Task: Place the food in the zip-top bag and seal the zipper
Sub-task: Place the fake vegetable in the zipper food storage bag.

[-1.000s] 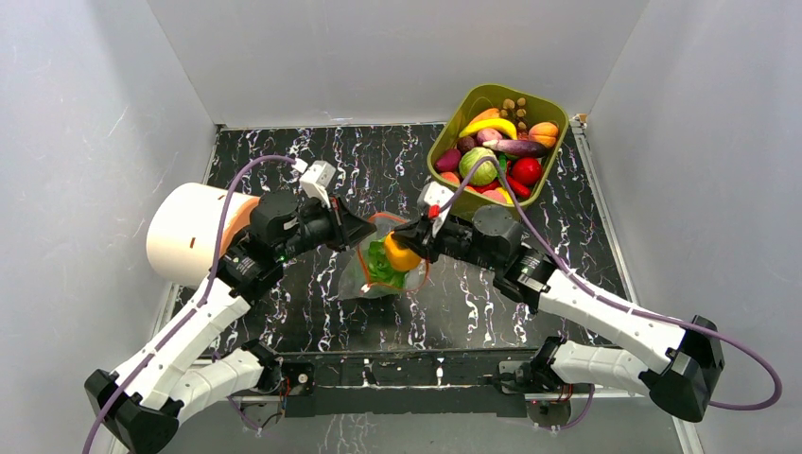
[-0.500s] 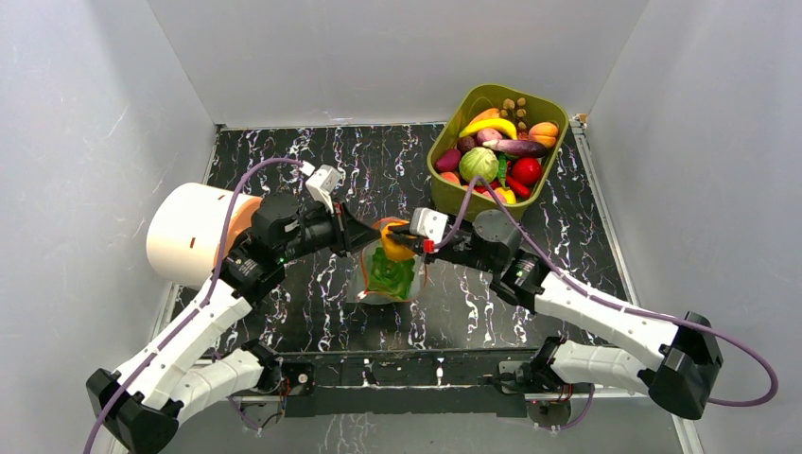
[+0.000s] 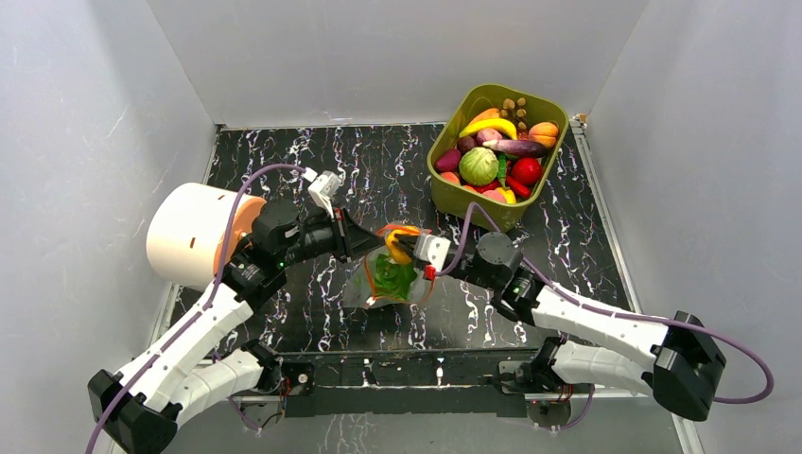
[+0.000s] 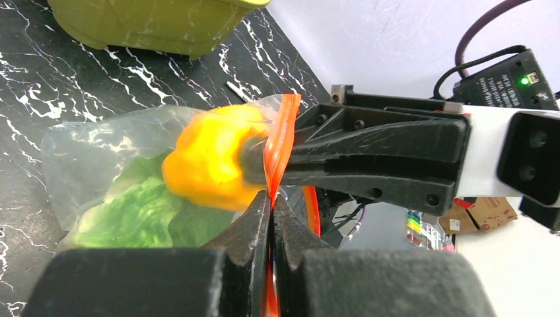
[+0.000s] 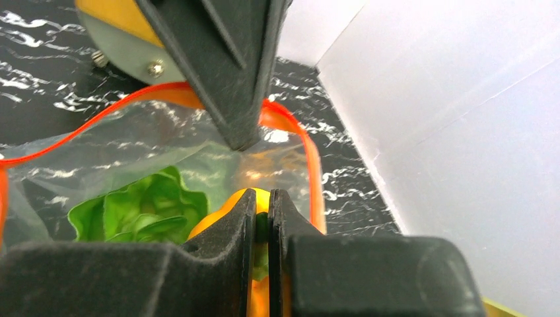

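Observation:
The clear zip-top bag (image 3: pixel 383 284) lies mid-table with its mouth held up and open. My left gripper (image 3: pixel 371 248) is shut on the orange-red zipper strip (image 4: pixel 277 142) at the mouth's rim. My right gripper (image 3: pixel 404 248) is shut on the green stem of a yellow-orange pepper (image 4: pixel 210 166) and reaches into the mouth. The pepper (image 5: pixel 228 205) sits just inside the bag, above a green lettuce (image 5: pixel 142 206) lying in it. In the left wrist view my left gripper (image 4: pixel 271 198) pinches the strip, and the right gripper's black fingers (image 4: pixel 376 155) cross behind it.
An olive-green tub (image 3: pixel 473 203) at the back right holds several more toy fruits and vegetables. A white cylinder (image 3: pixel 184 232) lies at the left edge beside my left arm. White walls close in the marbled black table (image 3: pixel 284 161).
My right gripper has kept the pepper at the bag's open mouth. My left gripper has kept its hold on the rim, shifting slightly right.

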`<state>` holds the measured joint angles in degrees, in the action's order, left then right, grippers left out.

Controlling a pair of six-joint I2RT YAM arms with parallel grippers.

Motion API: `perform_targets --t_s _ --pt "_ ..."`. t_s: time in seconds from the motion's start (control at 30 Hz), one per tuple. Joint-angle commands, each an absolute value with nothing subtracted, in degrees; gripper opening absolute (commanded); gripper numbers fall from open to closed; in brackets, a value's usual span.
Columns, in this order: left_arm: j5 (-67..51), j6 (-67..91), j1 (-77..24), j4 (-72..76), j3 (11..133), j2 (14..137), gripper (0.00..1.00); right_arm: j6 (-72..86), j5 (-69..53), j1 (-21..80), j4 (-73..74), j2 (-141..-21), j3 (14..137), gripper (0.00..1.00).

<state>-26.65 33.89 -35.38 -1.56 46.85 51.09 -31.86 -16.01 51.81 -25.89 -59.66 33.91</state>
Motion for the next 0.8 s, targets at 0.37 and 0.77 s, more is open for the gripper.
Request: perform_targets --t_s 0.37,0.77 --pt "-29.68 36.57 -35.51 3.05 46.42 48.54 0.00 -44.48 -7.40 54.31 -36.38 -60.62 30.44 0.00" --pt "-28.14 36.07 -35.51 3.08 45.69 48.26 0.00 -37.05 -6.78 54.27 -27.55 -62.40 34.19 0.29"
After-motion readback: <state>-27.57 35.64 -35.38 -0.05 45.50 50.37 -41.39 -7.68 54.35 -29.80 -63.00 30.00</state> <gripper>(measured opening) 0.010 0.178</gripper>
